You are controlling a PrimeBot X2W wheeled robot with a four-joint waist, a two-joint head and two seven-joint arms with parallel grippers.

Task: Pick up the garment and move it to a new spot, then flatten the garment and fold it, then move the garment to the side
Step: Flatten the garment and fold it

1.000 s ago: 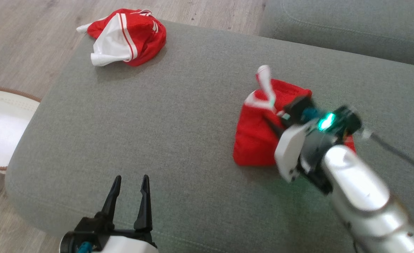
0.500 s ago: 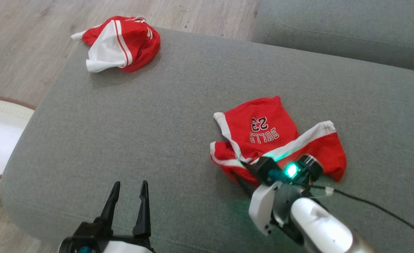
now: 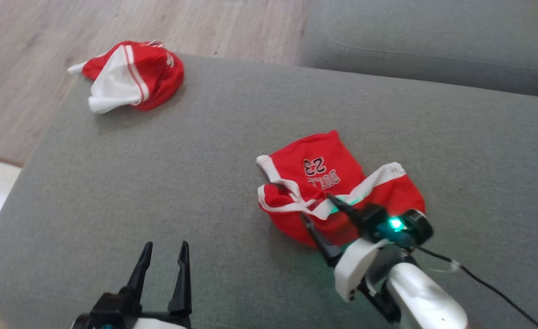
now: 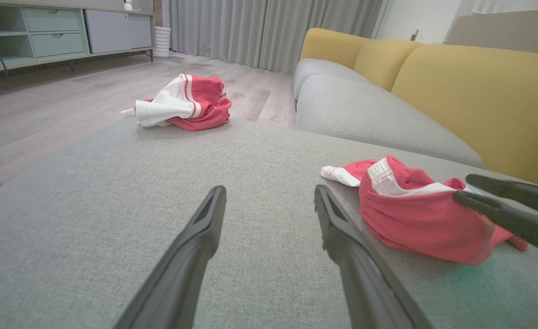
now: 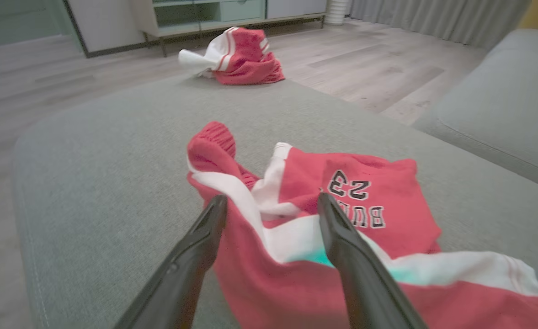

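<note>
A grey sofa seat (image 3: 159, 183) is seen, with the red garment (image 3: 328, 151) (numbered 23, white-trimmed) laid crumpled right of its centre. A second red-and-white garment (image 3: 131, 75) is bunched at the far left corner. The right end effector (image 3: 315, 206) is spread wide over the red garment's near edge, nothing gripped; the left end effector (image 3: 166, 244) is held wide, well apart.

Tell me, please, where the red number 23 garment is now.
In the head view the red number 23 garment lies right of centre on the grey cushion, at the right gripper's open fingers, far from the other red-and-white garment.
</note>
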